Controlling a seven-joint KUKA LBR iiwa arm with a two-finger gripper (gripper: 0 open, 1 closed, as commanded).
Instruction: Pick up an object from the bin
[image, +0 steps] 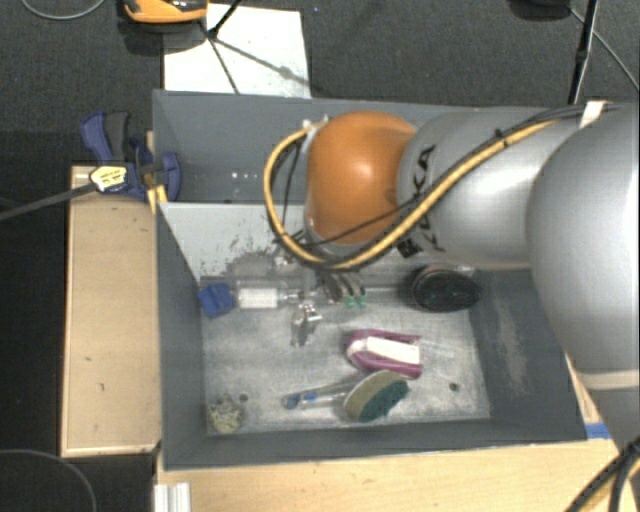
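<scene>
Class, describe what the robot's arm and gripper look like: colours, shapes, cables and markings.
The arm is thick, rounded and silver-grey, with black KUKA lettering near the wrist. An orange dome-shaped cover caps the wrist. Yellow and black cables loop round the cover and run along the arm. The gripper beneath is small, grey metal.

Single camera looks down into the bin (255, 365); arm (500, 190) enters right

- Down in the grey bin (182, 350), the gripper (304, 325) hangs low over the middle floor, beneath the orange wrist cover (355, 175).
- A blue-and-white piece (232, 298) lies near it, leftward.
- The pink-and-white packet (385, 352) sits just beside a teal-bristled brush (377, 397).
- A black disc (441, 288) lies by the arm.
</scene>
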